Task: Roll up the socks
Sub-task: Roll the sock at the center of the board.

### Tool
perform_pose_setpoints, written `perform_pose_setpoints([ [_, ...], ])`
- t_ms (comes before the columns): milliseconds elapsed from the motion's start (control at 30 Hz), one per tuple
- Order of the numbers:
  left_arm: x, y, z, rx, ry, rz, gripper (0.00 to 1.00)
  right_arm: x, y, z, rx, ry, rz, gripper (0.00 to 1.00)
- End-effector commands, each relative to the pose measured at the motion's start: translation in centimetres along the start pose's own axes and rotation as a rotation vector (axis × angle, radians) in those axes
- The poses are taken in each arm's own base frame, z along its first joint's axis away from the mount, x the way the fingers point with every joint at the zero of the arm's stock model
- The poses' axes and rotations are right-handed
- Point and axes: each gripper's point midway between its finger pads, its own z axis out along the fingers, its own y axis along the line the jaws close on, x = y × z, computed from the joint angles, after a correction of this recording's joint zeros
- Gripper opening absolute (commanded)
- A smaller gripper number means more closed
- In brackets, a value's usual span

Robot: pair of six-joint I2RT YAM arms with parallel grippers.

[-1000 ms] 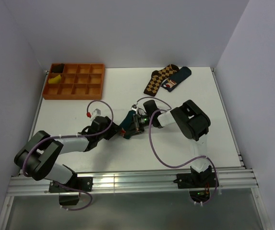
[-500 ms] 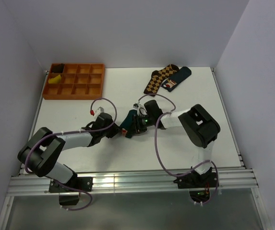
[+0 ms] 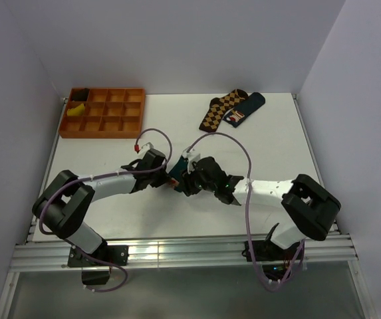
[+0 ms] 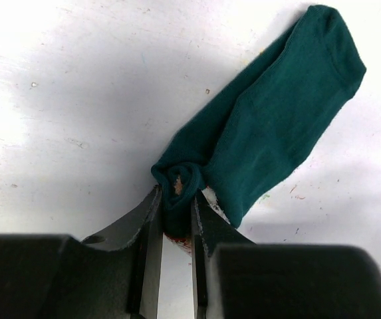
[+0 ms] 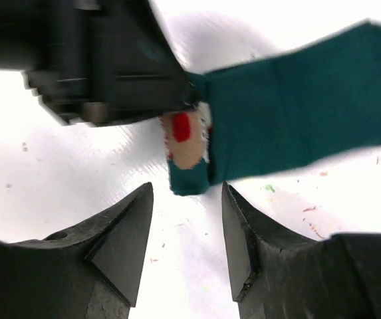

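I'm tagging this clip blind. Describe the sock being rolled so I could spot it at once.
On the white table, look at the very middle. There lies the teal sock, one end rolled and pinched in the left hand. Unlike the diamond-patterned sock and the dark sock lying flat at the back, just right of the middle, it alone is partly rolled and gripped.

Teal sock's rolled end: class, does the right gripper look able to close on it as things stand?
Probably yes. The right gripper stands open just short of the teal sock's rolled end, nothing between them; only the left gripper, shut on that roll, crowds one side.
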Motion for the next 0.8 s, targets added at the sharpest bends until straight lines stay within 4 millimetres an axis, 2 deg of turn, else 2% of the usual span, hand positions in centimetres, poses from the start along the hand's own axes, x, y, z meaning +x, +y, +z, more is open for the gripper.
perform_pose_setpoints([
  [0,1.1,1.6,0.1,-0.082,0.047,0.069,0.0,-3.4,-0.8,-0.8,0.16,-0.166,-0.181,0.54],
  [67,1.1,1.4,0.2,-0.081,0.054,0.074,0.0,-3.3,0.7,-0.7,0.146,-0.176,-0.245,0.54],
  [300,1.4,1.2,0.2,-0.086,0.076,0.084,0.0,-2.6,2.1,0.7,0.198,-0.166,-0.361,0.56],
  [433,1.4,1.1,0.1,-0.08,0.079,0.084,0.0,-1.3,2.1,1.9,0.224,-0.129,-0.4,0.56],
  [767,1.6,0.7,0.2,-0.064,0.095,0.082,0.0,0.0,1.8,3.5,0.284,-0.116,-0.442,0.56],
])
